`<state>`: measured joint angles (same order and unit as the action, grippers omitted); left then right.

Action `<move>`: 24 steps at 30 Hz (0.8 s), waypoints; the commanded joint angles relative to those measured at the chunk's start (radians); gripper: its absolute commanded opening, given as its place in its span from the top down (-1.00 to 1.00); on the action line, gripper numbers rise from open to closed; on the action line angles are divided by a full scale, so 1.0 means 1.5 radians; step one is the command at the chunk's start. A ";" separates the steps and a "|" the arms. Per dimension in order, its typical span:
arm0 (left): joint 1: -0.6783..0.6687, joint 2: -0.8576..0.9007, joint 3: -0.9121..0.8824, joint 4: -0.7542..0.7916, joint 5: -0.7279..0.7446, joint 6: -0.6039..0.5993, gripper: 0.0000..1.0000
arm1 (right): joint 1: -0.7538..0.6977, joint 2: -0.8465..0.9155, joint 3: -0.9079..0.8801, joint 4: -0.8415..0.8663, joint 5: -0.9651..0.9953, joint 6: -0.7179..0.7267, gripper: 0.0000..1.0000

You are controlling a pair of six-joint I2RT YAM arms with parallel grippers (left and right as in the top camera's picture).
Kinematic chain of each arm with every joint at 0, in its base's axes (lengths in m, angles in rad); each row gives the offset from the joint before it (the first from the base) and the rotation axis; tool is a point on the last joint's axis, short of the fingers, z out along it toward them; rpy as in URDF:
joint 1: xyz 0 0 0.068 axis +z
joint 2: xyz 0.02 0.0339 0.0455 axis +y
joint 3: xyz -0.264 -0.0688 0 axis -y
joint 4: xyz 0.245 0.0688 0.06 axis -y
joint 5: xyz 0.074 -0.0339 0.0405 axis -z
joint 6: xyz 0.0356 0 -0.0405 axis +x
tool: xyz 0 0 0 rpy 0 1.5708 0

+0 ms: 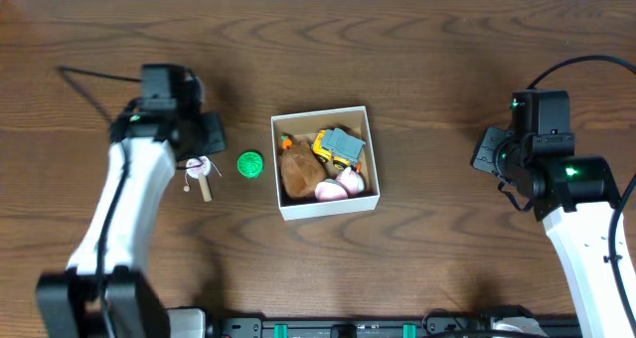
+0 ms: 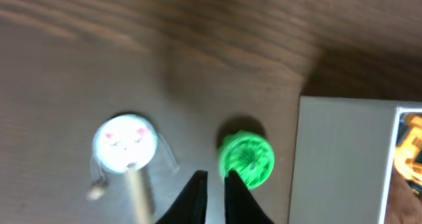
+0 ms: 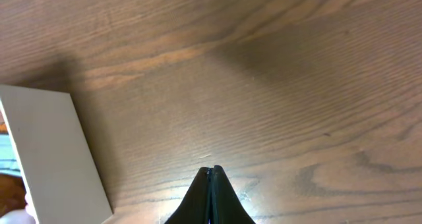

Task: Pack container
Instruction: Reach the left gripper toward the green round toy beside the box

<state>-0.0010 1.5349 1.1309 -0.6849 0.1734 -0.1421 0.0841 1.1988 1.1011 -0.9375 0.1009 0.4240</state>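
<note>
The left fingers (image 2: 194,197) are narrow, with only a thin slit between the 2 tips and nothing in it. They hang well above the bench (image 2: 217,46). Just past the right tip, and overlapping it in the left wrist view, lies a green disc (image 2: 246,159) flat on the wood. To its left, apart from it, lies a white charm (image 2: 125,143) with a faint pink face, a tan stick and a thin string. Beyond the disc on the other side rises a white wall of the box (image 2: 339,158).

The right fingers (image 3: 201,197) are pressed together, holding nothing, over bare wood. The box wall shows well off to their left in the right wrist view.

From overhead, the box sits mid-bench between the 2 arms, closer to the left one, slightly turned. Inside it lie a brown plush (image 1: 296,169), a yellow and grey truck (image 1: 338,146) and pink toys (image 1: 343,184), all crowded together.
</note>
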 commanded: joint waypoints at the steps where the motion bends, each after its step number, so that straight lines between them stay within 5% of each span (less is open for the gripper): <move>1: -0.053 0.056 0.003 0.036 0.002 -0.008 0.79 | -0.004 0.003 -0.005 -0.006 -0.018 -0.013 0.97; 11: -0.139 0.125 0.003 0.126 0.002 0.000 0.88 | -0.004 0.003 -0.005 -0.029 -0.018 -0.045 0.97; 24: -0.207 0.125 0.006 0.152 0.047 0.125 0.88 | -0.004 0.003 -0.005 -0.031 -0.018 -0.049 0.96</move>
<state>-0.2974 1.7214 1.1309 -0.4622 0.2085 -0.0139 0.0841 1.1999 1.1000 -0.9791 0.0776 0.3668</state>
